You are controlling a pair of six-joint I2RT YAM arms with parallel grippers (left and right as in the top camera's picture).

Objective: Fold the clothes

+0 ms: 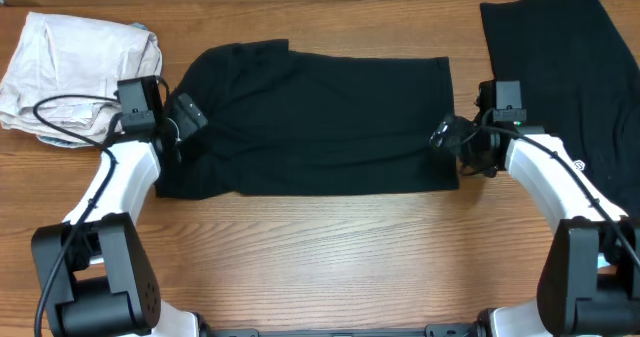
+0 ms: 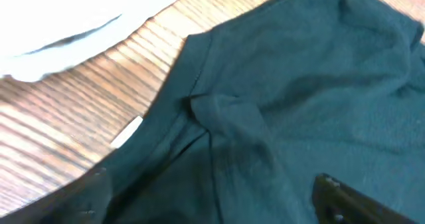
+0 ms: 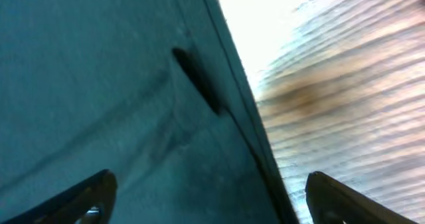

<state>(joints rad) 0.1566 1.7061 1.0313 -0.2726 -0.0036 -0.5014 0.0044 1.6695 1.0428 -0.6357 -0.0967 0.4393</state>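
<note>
A black T-shirt [image 1: 310, 117] from the clothes lies folded into a wide band across the middle of the table. My left gripper [image 1: 185, 117] hovers over its left end and is open. In the left wrist view, its gripper [image 2: 212, 207] has both fingers [image 2: 342, 197] spread wide above rumpled fabric [image 2: 285, 98], and a small white tag [image 2: 126, 132] shows at the edge. My right gripper [image 1: 448, 137] is open over the shirt's right edge. In the right wrist view, that gripper [image 3: 212, 207] straddles the hem [image 3: 232, 111], holding nothing.
A second black garment [image 1: 560, 67] lies at the back right, partly under the right arm. A crumpled white cloth [image 1: 80, 72] sits at the back left, close to the left arm, and shows in the left wrist view [image 2: 66, 24]. Bare wooden table [image 1: 330, 257] runs along the front.
</note>
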